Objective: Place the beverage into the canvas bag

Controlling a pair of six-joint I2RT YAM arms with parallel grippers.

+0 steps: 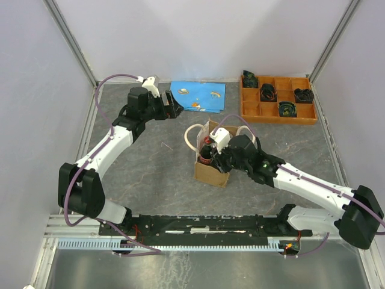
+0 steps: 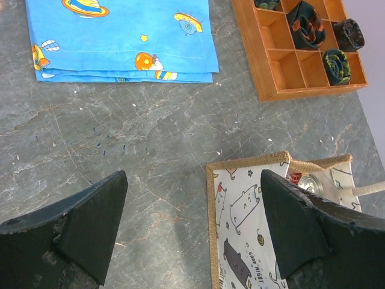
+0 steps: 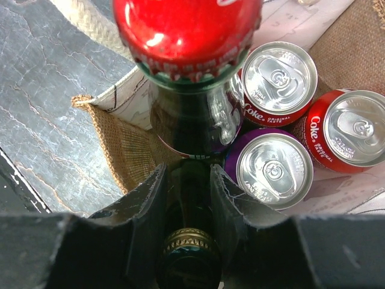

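The beverage, a dark glass bottle (image 3: 187,208) with a gold-ringed cap, hangs upright with my right gripper (image 3: 187,174) shut on its neck. Its body reaches down into the open mouth of the tan canvas bag (image 1: 210,173), and its base is hidden. Inside the bag stand a red-capped bottle (image 3: 186,36), two red Coke cans (image 3: 278,78) and a purple can (image 3: 274,168). In the top view my right gripper (image 1: 212,153) sits over the bag. My left gripper (image 2: 192,205) hangs open over bare table, left of the bag's cat-print lining (image 2: 240,205).
A folded blue space-print cloth (image 1: 198,96) lies at the back of the table. To the back right is the orange compartment tray (image 1: 246,111), which holds dark rolled items. The bag's cream handles (image 1: 191,137) loop outward at its top.
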